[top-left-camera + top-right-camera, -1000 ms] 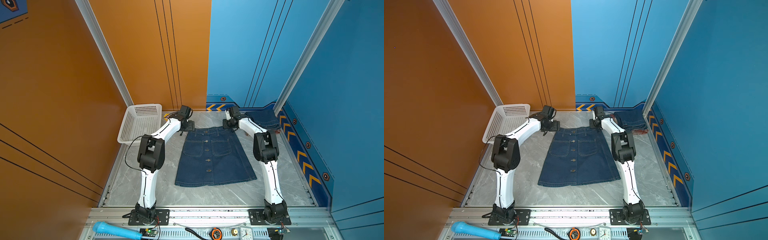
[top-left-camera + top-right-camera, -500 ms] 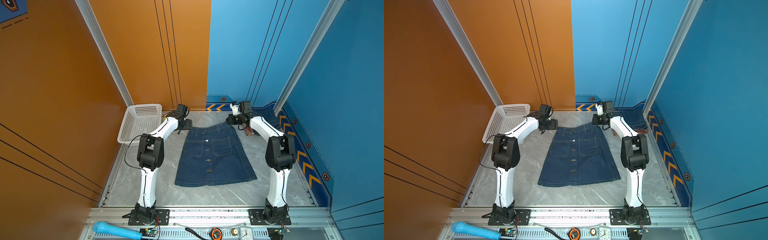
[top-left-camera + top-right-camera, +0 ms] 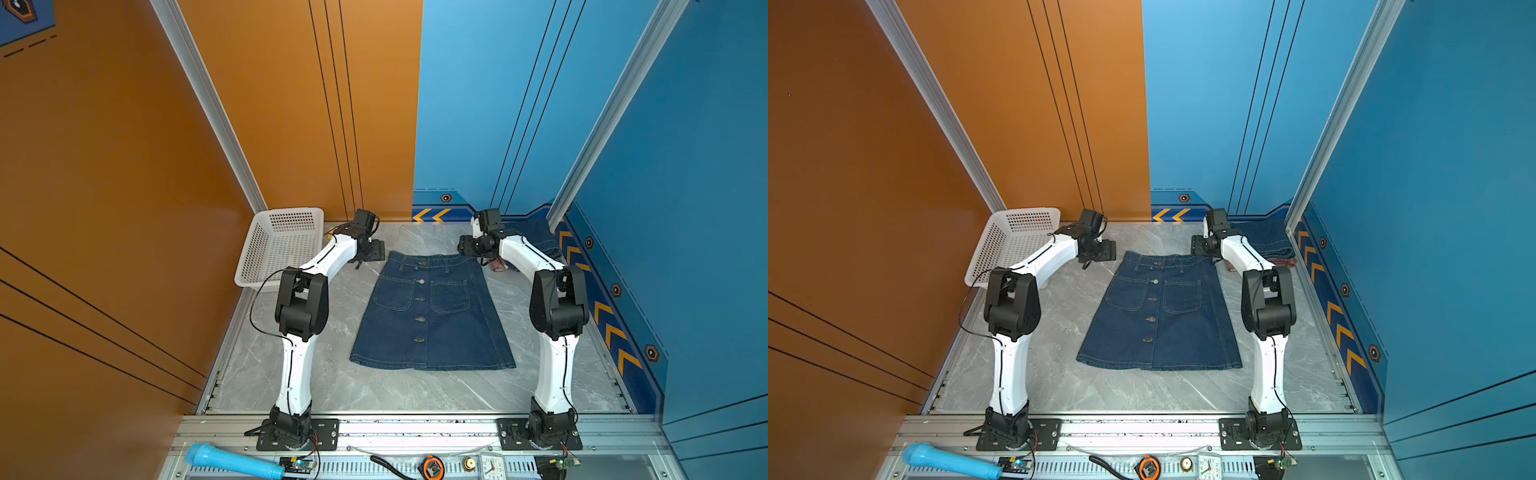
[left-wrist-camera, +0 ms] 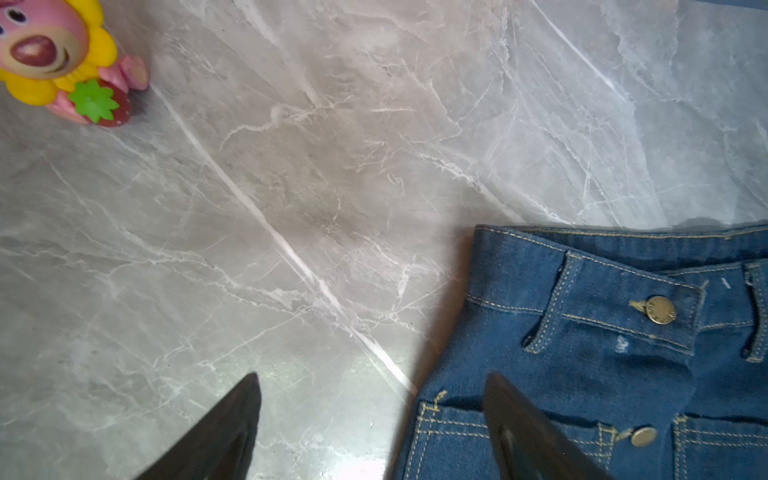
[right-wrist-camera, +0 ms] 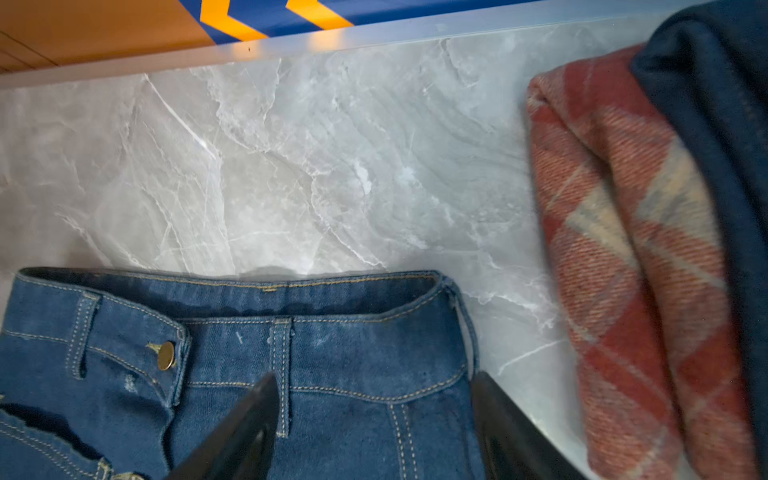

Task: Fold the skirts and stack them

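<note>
- My right end effector (image 5: 374,380) is back at the waistband's right corner, jaws now spread; the left end effector (image 4: 370,380) stays released.
- The buttoned denim skirt (image 3: 432,320) lies flat, buttons up, mid counter (image 3: 415,392).

— Where do the top views sit?
— High over the rail (image 3: 415,428) at 6 o'clock, far off, tilted down toward 12. Both top views hold nearly the same scene: the whole table (image 3: 1142,395).
— And the wrist views?
— Close, looking steeply down on the table. The left wrist one is over the buttoned skirt (image 4: 602,353) at its 11 o'clock waistband corner; the right wrist one is over the 1 o'clock corner, the plaid skirt (image 5: 623,249) at the view's edge.
— What do those two share?
— The waistband's middle and the top button (image 5: 166,356).
</note>
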### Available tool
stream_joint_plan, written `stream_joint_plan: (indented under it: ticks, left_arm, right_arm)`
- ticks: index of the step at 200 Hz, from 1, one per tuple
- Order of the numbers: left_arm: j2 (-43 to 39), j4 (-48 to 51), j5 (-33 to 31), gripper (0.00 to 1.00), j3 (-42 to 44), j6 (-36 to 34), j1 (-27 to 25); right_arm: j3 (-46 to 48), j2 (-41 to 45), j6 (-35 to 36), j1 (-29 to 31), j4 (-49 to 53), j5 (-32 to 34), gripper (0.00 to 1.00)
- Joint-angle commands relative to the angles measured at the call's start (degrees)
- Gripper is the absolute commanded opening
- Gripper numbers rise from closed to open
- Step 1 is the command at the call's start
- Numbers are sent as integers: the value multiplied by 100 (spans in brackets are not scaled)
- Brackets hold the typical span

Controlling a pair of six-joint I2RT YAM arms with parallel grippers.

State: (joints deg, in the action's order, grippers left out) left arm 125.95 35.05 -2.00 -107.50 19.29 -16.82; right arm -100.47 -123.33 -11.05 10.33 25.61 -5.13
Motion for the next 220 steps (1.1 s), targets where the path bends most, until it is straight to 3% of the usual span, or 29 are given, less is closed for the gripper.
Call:
stream_joint_plan:
  ticks: [1, 47, 80, 88, 123, 171, 220]
  left_arm:
    - [-44, 125, 116, 85, -7, -88, -18]
    - [-106, 126, 86, 85, 89, -83, -52]
    - [-141, 125, 77, 85, 133, -83, -67]
    - [-145, 125, 77, 85, 134, -83, -76]
    - [-132, 123, 93, 85, 108, -79, -85]
    - [-219, 143, 34, 85, 100, -101, -28]
    - [-212, 144, 39, 85, -2, -75, 69]
  right_arm:
    - [-386, -233, 224, 135, 455, 623, 68]
    - [-1183, -928, 433, 363, 1038, 1255, 60]
    - [-1613, -1374, 542, 476, 1410, 1677, 49]
    - [-1646, -1432, 542, 482, 1433, 1698, 43]
    - [-1800, -1440, 609, 503, 1487, 1682, 0]
    - [-1708, -758, 736, 523, 1487, 1228, 0]
    - [-992, 215, 707, 449, 1165, 243, 0]
